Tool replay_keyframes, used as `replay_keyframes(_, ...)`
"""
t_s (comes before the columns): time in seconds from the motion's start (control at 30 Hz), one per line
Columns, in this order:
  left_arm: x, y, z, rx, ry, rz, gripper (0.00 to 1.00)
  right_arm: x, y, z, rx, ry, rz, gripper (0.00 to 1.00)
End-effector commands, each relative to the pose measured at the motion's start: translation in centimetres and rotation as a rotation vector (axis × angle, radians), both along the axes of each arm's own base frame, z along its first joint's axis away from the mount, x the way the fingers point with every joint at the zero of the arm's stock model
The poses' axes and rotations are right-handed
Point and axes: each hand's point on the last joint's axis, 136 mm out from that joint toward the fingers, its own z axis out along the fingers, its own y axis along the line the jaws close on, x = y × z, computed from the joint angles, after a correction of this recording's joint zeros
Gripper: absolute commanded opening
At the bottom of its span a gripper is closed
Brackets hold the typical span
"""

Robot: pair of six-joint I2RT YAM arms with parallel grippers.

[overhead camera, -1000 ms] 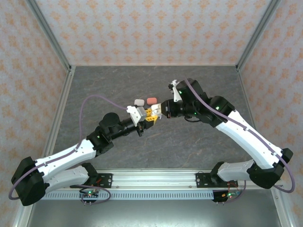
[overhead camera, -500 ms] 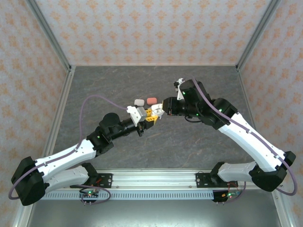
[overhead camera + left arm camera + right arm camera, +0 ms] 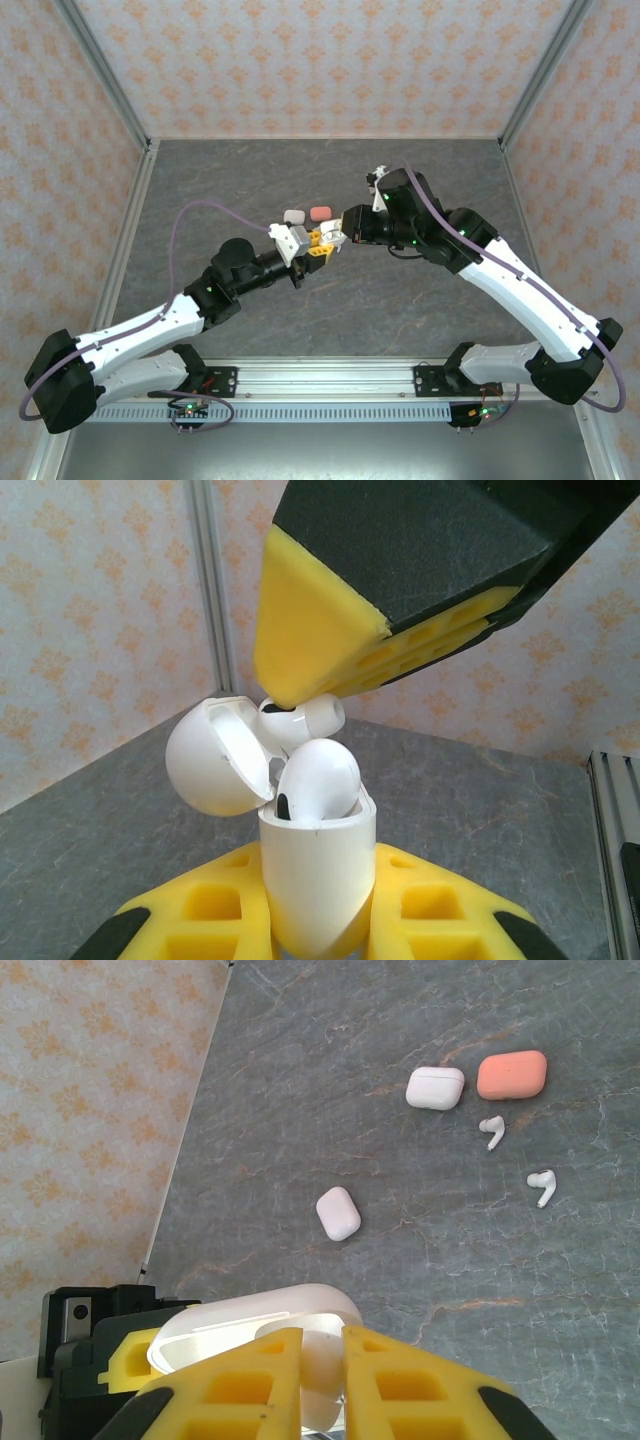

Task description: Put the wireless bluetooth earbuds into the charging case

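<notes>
1. Earbuds are going into their case in mid-air. One white earbud (image 3: 300, 718) sits at the mouth of the open charging case (image 3: 318, 870), which is held above the table between the two arms.
2. The left gripper (image 3: 318, 925) has its yellow jaws clamped on the lower body of the case. It holds the case upright with the lid (image 3: 215, 760) swung back to one side, so the sockets face the other arm.
3. The right gripper (image 3: 322, 1348) comes in from above, its jaws pinched almost together on the white earbud. The bud's head pokes out under the yellow fingertip and lies tilted, so I judge it is not yet down in its socket.
4. A seated earbud (image 3: 318, 775) already stands in the case with its rounded head above the rim. The one being placed is probably the second of the pair.
5. Three closed cases lie on the grey table (image 3: 300, 1080).
   - A near white case (image 3: 338, 1212) lies alone.
   - A far white case (image 3: 434, 1088) and a coral case (image 3: 512, 1075) lie side by side.
6. One loose white earbud (image 3: 491, 1130) lies just beside the far pair of cases. Another loose earbud (image 3: 542, 1186) lies near it but not touching.
7. In all there are four cases, three white and one coral, and four earbuds, all white.
</notes>
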Motion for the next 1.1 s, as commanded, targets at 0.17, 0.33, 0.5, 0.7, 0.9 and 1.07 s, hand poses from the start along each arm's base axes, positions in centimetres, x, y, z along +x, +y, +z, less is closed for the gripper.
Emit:
replay_keyframes(0.17,-0.1,0.0,3.1,-0.077,-0.068,0.009,0.00,-0.3,-0.9,-0.8,-0.055,-0.005,0.007,0.19)
replay_keyframes(0.33,-0.1,0.0,3.0,-0.076,-0.063,0.007,0.00,-0.3,-1.0,-0.3,-0.057,-0.034,0.021,0.34)
replay_keyframes(0.5,-0.1,0.0,3.0,-0.076,-0.061,0.008,0.00,-0.3,-1.3,0.5,-0.063,-0.068,0.027,0.41)
replay_keyframes(0.7,0.1,-0.1,2.9,-0.072,-0.057,0.012,0.00,-0.7,-0.9,0.2,-0.064,-0.066,0.070,0.42)
replay_keyframes(0.9,0.2,-0.2,2.8,-0.066,-0.049,0.012,0.00,-1.2,-0.3,-0.1,-0.053,-0.053,0.113,0.41)
replay_keyframes(1.07,0.4,-0.4,2.7,-0.063,-0.043,0.012,0.00,-1.2,0.2,-0.6,-0.058,-0.041,0.132,0.41)
